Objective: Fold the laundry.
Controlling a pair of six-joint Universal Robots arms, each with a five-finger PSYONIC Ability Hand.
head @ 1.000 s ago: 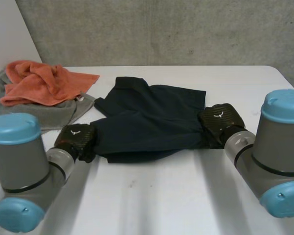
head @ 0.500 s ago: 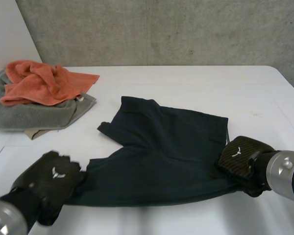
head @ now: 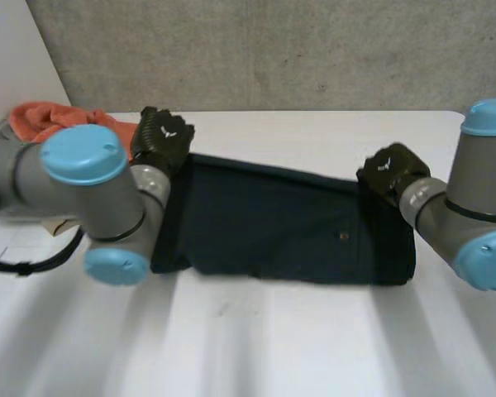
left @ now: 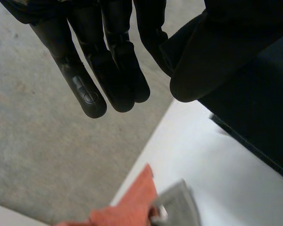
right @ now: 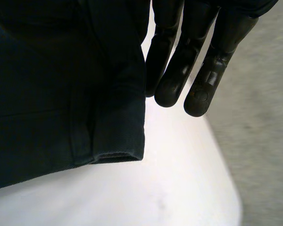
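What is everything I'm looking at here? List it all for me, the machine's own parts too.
shorts: one, dark navy, folded flat in the middle of the table
orange towel: one, orange, crumpled near the table's far left edge
grey towel: one, grey, right against the orange towel
table: one, white, under everything
wall: one, grey concrete, behind the table
arms: two, grey with light-blue caps, one at each end of the shorts
left hand: one, black, pinching the cloth, at the shorts' far left corner
right hand: one, black, gripping the cloth, at the shorts' far right corner
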